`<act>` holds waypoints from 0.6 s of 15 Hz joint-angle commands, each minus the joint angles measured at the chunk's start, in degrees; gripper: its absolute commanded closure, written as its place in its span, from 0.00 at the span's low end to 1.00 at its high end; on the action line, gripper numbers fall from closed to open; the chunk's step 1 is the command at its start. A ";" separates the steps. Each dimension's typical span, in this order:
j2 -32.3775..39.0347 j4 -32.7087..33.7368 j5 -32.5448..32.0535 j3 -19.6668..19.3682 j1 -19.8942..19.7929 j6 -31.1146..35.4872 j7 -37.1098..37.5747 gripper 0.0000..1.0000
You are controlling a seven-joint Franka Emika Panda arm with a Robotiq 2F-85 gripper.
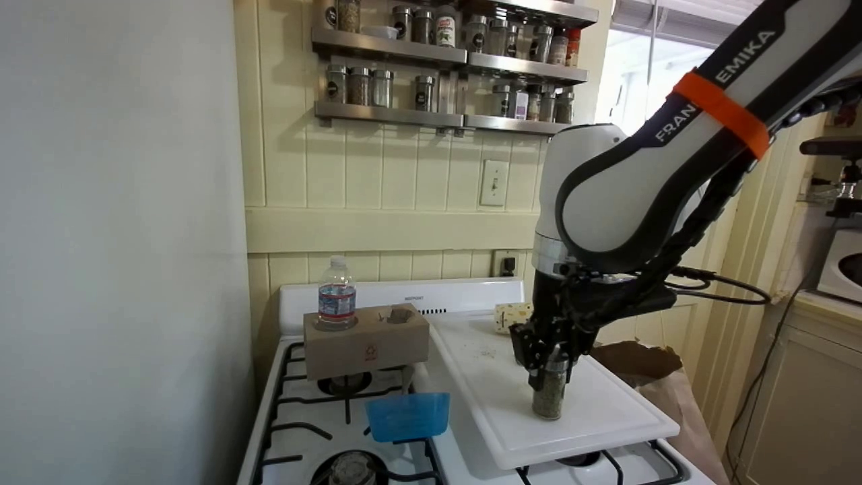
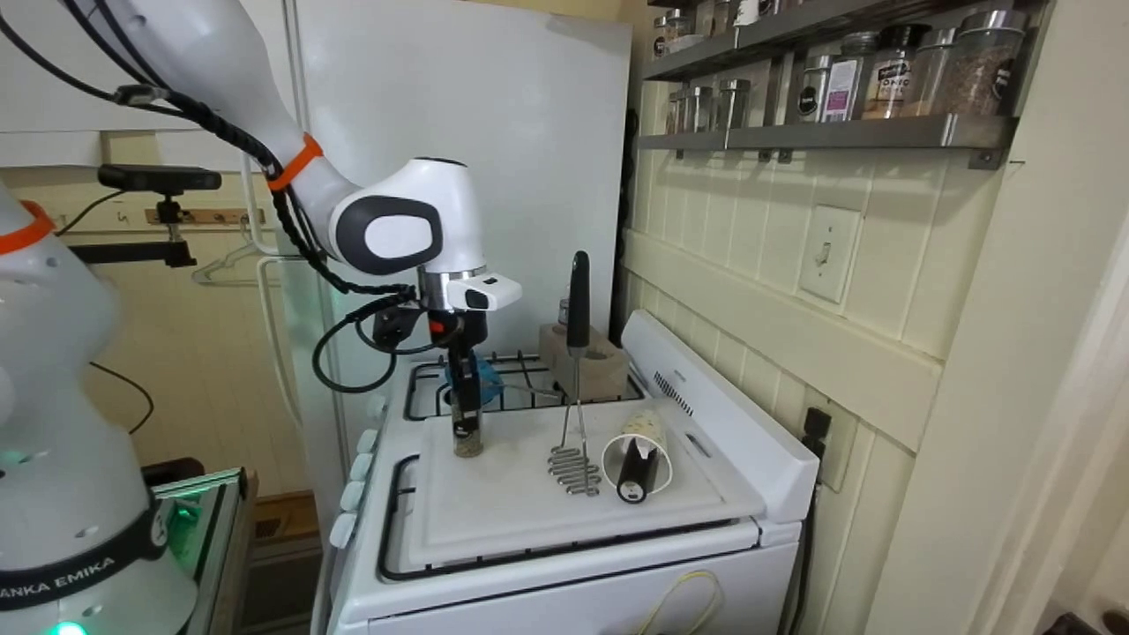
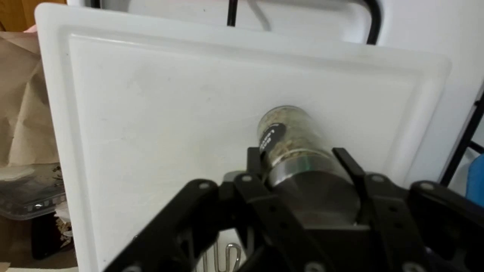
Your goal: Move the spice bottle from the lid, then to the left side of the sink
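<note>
The spice bottle is a small clear jar of grey-green flakes with a metal cap and a dark oval label. It shows in both exterior views [image 1: 549, 399] [image 2: 467, 443] and in the wrist view [image 3: 289, 130]. The lid, a white rectangular slab with a raised rim, lies across the stove burners [image 1: 606, 417] [image 2: 512, 511] [image 3: 170, 113]. My gripper [image 1: 552, 374] points down over the slab. In the wrist view its fingers [image 3: 297, 160] are shut on the bottle's cap from both sides. The bottle tilts slightly; I cannot tell whether its base touches the slab. No sink shows.
A cardboard box [image 1: 367, 343] with a clear water bottle [image 1: 337, 300] on it and a blue utensil [image 1: 407, 417] stand on the burners beside the slab. A masher [image 2: 578, 309] and a tipped cup [image 2: 648, 432] are on the slab. A paper bag [image 1: 646, 377] stands beyond its edge.
</note>
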 commanded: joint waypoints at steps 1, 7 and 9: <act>-2.62 -0.88 0.72 0.12 1.42 2.00 -0.72 0.77; 1.17 6.77 2.98 1.44 8.71 10.97 -10.89 0.77; 4.94 10.64 8.24 -0.10 12.68 12.62 -16.72 0.77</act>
